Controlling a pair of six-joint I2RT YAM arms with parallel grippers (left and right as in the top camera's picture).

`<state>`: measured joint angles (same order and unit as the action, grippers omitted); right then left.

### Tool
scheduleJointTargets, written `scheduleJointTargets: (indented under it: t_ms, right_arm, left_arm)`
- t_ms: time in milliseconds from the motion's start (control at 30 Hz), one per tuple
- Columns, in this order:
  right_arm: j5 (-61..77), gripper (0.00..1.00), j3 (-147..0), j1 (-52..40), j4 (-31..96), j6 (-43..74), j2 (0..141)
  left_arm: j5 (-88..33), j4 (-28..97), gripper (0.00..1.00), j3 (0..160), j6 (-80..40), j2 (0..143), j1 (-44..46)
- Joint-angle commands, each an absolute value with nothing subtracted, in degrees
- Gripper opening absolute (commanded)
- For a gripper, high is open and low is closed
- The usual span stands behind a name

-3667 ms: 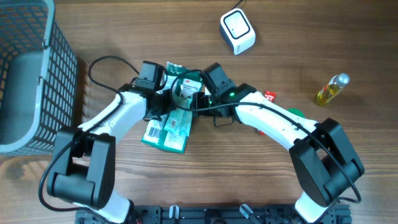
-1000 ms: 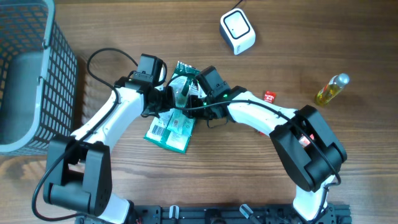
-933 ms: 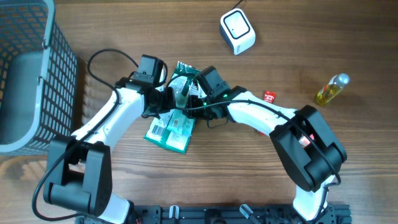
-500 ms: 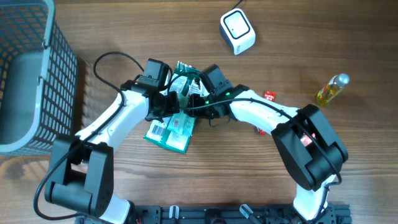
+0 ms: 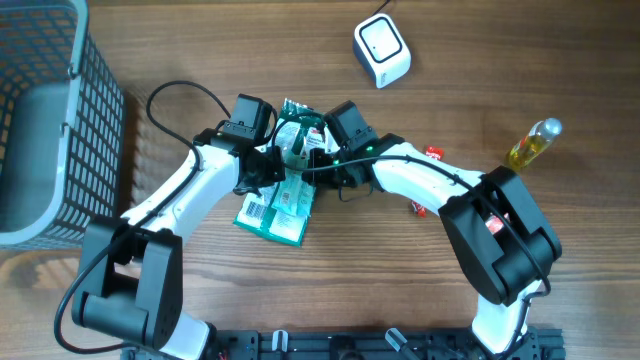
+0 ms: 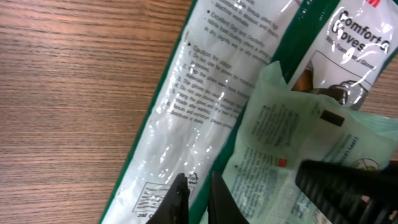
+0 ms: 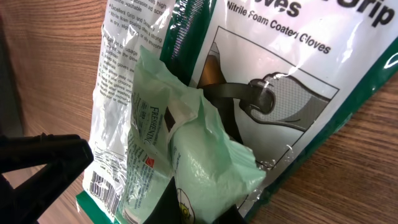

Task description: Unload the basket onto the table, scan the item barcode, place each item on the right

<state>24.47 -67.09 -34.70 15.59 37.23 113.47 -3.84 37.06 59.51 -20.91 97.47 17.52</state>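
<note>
Pale green packet (image 5: 293, 140) near the middle of the wooden table (image 5: 500, 60), caught between the two wrists and resting over the middle of a Comfort Grip glove pack (image 5: 275, 205). From overhead, long axis roughly far-to-near across the table, leaning a little. In the right wrist view (image 7: 186, 149), running from upper left down to lower right, with the lower end bunched and puffed where it enters the claw. Print along its length, too small to read in full.

Right gripper (image 7: 199, 210) clamped on that lower end, fingers drawn tight against the crumpled film. Left gripper (image 6: 198, 196) with fingers together, tips down where the packet's edge (image 6: 280, 137) meets the glove pack's white printed panel (image 6: 205, 81). Which of the two pinched there, cannot tell.

Glove pack flat on the wood, long axis far-to-near, slanting leftward toward the near edge. Barcode label face up at its near left corner.

Left arm reaching from the near left edge up and rightward, wrist turned in toward the packet from the left. Right arm mirrored from the near right, wrist turned in from the right, the two meeting in an arch over the packet.

White barcode scanner (image 5: 382, 50) toward the far edge, well apart from the packet. Oil bottle (image 5: 533, 144) lying off to the right. Grey mesh basket (image 5: 100, 120) at the left edge.
</note>
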Motion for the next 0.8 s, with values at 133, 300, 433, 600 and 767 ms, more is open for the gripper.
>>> scheduleJointTargets:
  t_ms: [133, 300, 433, 600, 767]
  right_arm:
    - [24.69, 0.04, -66.78, -34.48, 16.36, 35.99, 112.81]
    - [24.49, 0.04, -66.78, -34.48, 16.73, 35.97, 112.81]
    - [24.47, 0.04, -66.78, -34.48, 16.73, 35.99, 112.81]
    - [24.47, 0.04, -66.78, -34.48, 16.73, 36.01, 112.81]
    - [24.47, 0.04, -66.78, -34.48, 16.69, 36.07, 112.81]
  left_arm:
    - [-1.78, 35.81, 0.04, 59.02, -21.47, 100.57, 17.69]
    - [1.63, 34.68, 0.06, 59.05, -21.47, 102.15, 16.80]
    - [1.61, 35.42, 0.04, 60.07, -21.45, 101.41, 13.43]
    - [1.61, 34.54, 0.64, 61.25, -21.45, 99.31, 8.40]
    - [1.61, 35.77, 1.00, 61.10, -21.45, 99.33, 7.22]
